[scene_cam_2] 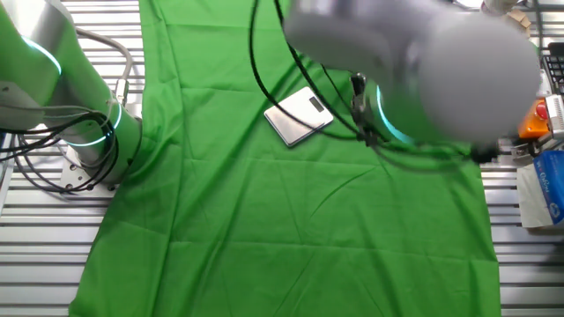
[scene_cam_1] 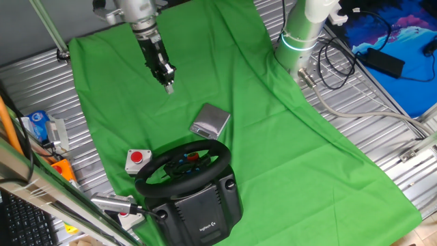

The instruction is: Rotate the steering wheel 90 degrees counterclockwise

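A wrinkled green cloth (scene_cam_1: pixel 287 137) covers the middle of a ribbed metal table (scene_cam_1: pixel 382 130), running from upper left to lower right. Bare slats show at both sides. A blue patterned sheet (scene_cam_1: pixel 403 48) fills the upper right corner. In the other fixed view the cloth (scene_cam_2: pixel 291 229) spans the centre, slats (scene_cam_2: pixel 35 255) at lower left.

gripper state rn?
Gripper: empty, hanging above the green cloth, clear of the steering wheel; closed.
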`<state>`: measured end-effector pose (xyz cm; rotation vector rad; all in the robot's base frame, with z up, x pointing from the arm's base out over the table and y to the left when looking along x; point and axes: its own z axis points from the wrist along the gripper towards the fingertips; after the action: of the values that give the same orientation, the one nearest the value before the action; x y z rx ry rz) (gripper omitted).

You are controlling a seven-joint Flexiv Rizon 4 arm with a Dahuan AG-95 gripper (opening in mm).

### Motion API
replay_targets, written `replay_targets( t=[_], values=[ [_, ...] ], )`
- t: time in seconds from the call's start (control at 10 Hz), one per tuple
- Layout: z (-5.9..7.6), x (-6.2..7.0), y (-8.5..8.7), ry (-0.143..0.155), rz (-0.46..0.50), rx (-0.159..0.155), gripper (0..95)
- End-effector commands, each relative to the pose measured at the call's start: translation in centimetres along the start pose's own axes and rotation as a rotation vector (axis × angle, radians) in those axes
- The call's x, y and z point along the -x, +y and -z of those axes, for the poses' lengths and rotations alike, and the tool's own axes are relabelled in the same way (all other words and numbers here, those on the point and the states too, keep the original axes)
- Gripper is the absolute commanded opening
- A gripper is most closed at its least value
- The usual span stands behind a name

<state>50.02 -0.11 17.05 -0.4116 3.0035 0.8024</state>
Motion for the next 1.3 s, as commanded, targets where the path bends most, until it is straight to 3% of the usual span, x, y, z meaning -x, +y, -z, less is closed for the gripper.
replay_targets(
  t=[0.1, 0.4, 0.8, 1.3],
  values=[
    [-0.1, 0.01, 0.07, 0.035, 0.029, 0.023, 0.0],
    [-0.1, 0.01, 0.07, 0.052, 0.025, 0.026, 0.0],
    [-0.1, 0.01, 0.07, 0.057, 0.03, 0.046, 0.0],
    [-0.1, 0.01, 0.07, 0.061, 0.036, 0.05, 0.0]
  ],
)
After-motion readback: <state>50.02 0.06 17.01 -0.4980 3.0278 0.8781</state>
